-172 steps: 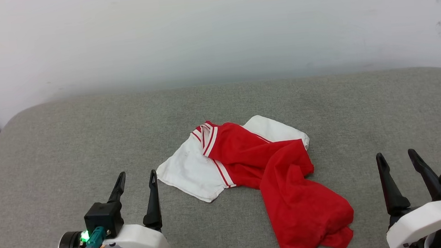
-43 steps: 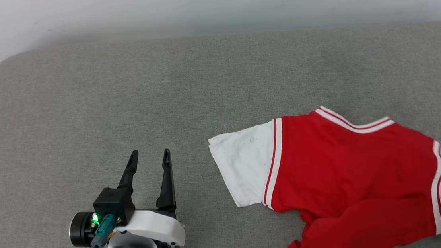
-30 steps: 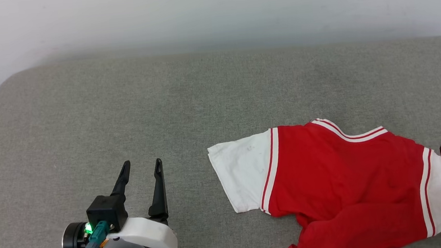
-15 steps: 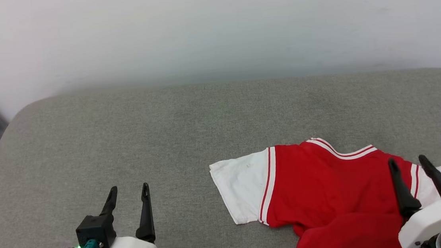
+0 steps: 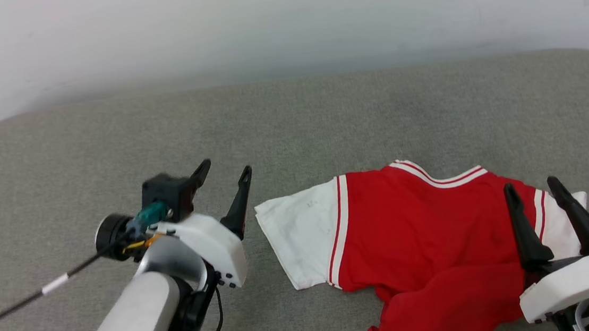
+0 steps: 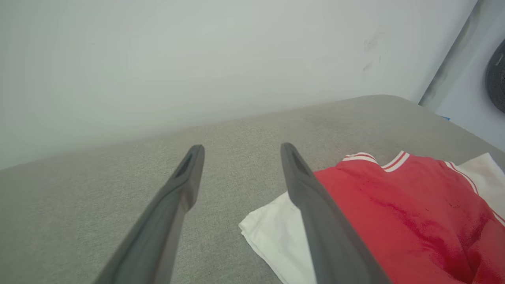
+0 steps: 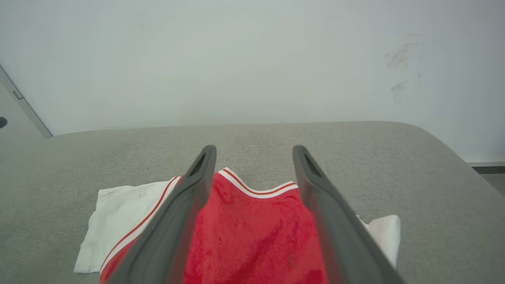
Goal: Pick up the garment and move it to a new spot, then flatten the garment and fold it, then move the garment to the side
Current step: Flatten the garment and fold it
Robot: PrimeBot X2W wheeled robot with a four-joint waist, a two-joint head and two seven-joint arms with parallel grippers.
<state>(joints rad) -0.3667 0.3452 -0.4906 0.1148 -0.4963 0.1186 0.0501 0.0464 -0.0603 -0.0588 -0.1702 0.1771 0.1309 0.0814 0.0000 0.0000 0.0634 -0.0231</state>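
The garment, a red T-shirt with white sleeves and striped trim, lies spread on the grey cushion at the right of the head view, neckline toward the wall, its lower part bunched near the front edge. No lettering shows. My left gripper is open, raised just left of the white left sleeve; the left wrist view has that sleeve below the right finger. My right gripper is open above the shirt's right shoulder, and the right wrist view looks over the garment between the fingers.
The grey cushioned surface stretches wide to the left and behind the shirt. A pale wall stands behind it. A black cable trails from my left wrist across the lower left.
My left gripper has risen and moved right and forward, close to the white left sleeve. The camera has shifted. The right gripper stays open over the right shoulder.
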